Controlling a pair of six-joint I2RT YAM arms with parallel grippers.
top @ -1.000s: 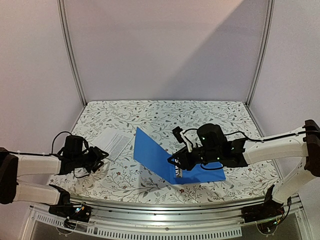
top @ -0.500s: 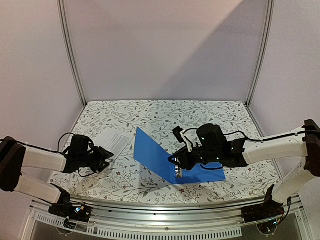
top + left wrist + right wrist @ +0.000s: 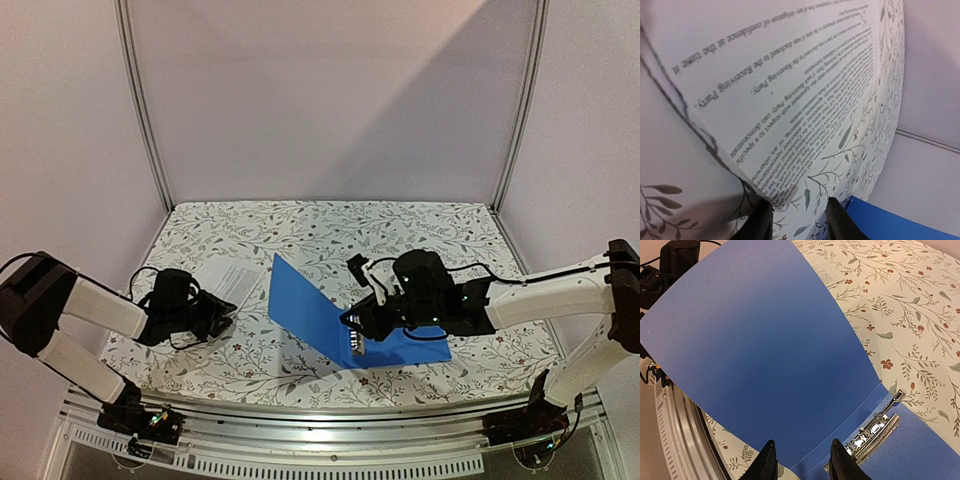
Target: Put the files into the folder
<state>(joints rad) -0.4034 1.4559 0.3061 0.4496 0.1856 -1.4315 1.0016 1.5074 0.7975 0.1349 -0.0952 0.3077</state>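
On the worktop (image 3: 330,225), left of the open folder (image 3: 755,350), the files (image 3: 790,100) lie flat. The left tool (image 3: 799,220), jaws apart, straddles their corner and may slip off. The right tool (image 3: 802,462), also apart, seems to prop the folder, which could fall shut.

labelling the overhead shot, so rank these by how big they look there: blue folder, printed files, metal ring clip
1. folder
2. files
3. metal ring clip, clearly smallest

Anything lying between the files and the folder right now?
Nothing. Only a bare strip of flowered tablecloth separates the files from the folder. It shows in the top view, and the left wrist view agrees.
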